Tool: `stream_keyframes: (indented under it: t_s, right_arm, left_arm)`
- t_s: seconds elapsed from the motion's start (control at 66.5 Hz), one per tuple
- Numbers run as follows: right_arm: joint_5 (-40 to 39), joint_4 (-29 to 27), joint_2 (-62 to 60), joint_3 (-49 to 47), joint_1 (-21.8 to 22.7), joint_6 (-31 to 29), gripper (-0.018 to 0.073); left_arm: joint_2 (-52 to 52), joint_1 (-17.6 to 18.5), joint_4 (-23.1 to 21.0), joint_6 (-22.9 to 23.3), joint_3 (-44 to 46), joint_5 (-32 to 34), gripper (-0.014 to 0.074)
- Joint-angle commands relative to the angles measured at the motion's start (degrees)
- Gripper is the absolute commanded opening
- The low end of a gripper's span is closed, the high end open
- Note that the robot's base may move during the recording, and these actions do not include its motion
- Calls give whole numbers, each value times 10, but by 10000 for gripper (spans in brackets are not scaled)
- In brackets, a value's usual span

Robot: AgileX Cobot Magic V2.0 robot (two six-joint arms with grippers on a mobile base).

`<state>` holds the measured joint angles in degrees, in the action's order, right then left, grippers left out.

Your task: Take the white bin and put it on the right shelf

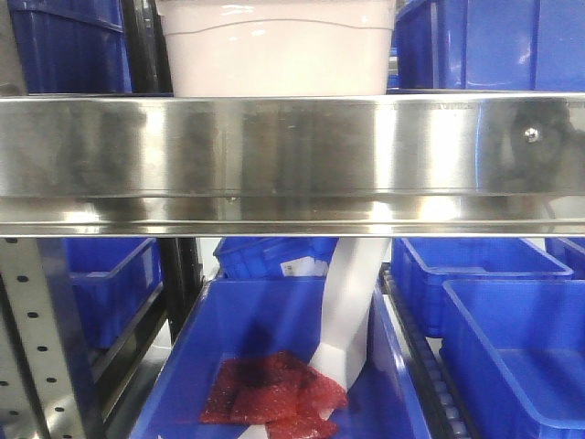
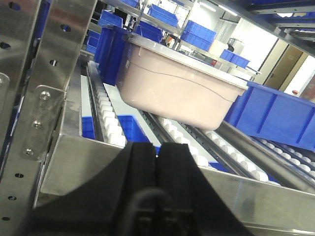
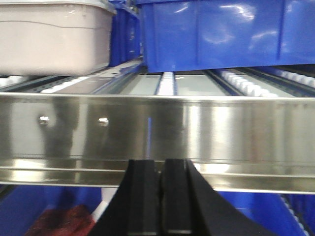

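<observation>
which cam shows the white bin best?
Left wrist view: the white bin shows nearly whole, with lid rim and two sides, sitting on the shelf rollers. Front view shows only its front face above the rail; right wrist view catches just one corner.

One white bin (image 1: 279,55), two end effectors (image 2: 157,167)

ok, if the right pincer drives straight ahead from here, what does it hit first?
Most likely the shelf's stainless front rail, dead ahead of the shut right pincer. Depth is unclear.
</observation>
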<state>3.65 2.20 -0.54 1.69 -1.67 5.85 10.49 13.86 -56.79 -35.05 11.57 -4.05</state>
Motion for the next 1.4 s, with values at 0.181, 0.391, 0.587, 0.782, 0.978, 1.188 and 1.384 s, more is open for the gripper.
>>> stream_keyframes:
  t_s: [0.181,0.391,0.587,0.782,0.978,1.188,1.384]
  right_arm:
    - [-42,0,-11,-1,10,-5,56]
    - [-43,0,-11,-1,10,-5,56]
    - [-43,0,-11,-1,10,-5,56]
    - [-43,0,-11,-1,10,-5,56]
    - [-43,0,-11,-1,10,-5,56]
    - [-43,0,-11,-1,10,-5,56]
    - [-43,0,-11,-1,10,-5,56]
  left_arm:
    - [6,0,-10,-1,18,23,-117]
    - [6,0,-10,-1,18,23,-117]
    - [6,0,-10,-1,18,23,-117]
    - [6,0,-10,-1,18,23,-117]
    - [6,0,-11,-1,18,23,-117]
    - [-10,-14,43,-1,17,31,-117]
    - [-25,-56,324,219,-17,29,-117]
